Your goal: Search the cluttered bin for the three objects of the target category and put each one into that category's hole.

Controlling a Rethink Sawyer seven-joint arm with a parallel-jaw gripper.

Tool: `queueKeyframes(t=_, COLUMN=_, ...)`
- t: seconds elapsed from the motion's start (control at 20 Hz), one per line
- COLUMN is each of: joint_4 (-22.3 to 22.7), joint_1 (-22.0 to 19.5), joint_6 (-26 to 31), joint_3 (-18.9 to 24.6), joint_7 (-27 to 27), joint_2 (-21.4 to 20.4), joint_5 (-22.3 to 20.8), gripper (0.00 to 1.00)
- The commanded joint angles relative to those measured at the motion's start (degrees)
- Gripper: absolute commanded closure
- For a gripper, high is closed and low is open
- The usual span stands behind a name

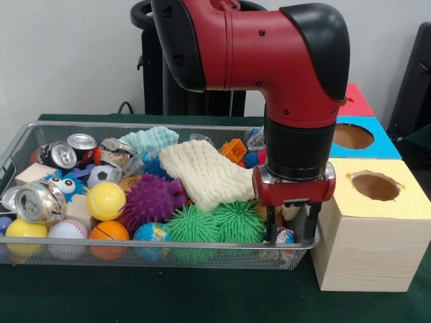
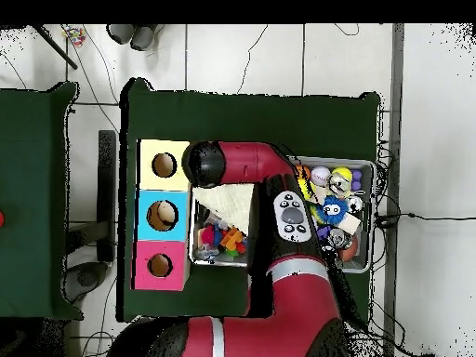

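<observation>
Front view, two green spiky balls [image 1: 217,223], one purple spiky ball [image 1: 153,199], three boxes [image 1: 367,222].

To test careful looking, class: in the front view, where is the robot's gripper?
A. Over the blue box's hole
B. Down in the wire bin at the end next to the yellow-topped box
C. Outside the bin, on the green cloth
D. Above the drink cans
B: the gripper hangs inside the wire bin, at the end beside the yellow-topped box.
</observation>
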Motion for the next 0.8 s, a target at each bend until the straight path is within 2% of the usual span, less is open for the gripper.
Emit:
queueKeyframes(t=0.05, joint_4=5.6, joint_1=-2.4, joint_6=-2.6, joint_3=5.8, joint_7=-4.8, joint_2=0.7, joint_5=-4.8, gripper=0.0)
queueKeyframes(t=0.2, joint_4=9.4, joint_1=-3.1, joint_6=-2.5, joint_3=6.8, joint_7=-3.8, joint_2=-2.4, joint_5=-4.5, gripper=0.0)
queueKeyframes(t=0.45, joint_4=15.1, joint_1=-1.4, joint_6=5.1, joint_3=5.0, joint_7=-2.3, joint_2=-14.3, joint_5=-3.1, gripper=0.0)
queueKeyframes(t=0.6, joint_4=16.5, joint_1=-0.8, joint_6=7.4, joint_3=5.1, joint_7=-1.7, joint_2=-16.9, joint_5=-2.1, gripper=0.0)
queueKeyframes(t=0.8, joint_4=20.0, joint_1=-0.9, joint_6=5.3, joint_3=7.1, joint_7=-0.6, joint_2=-18.3, joint_5=-1.1, gripper=0.0)
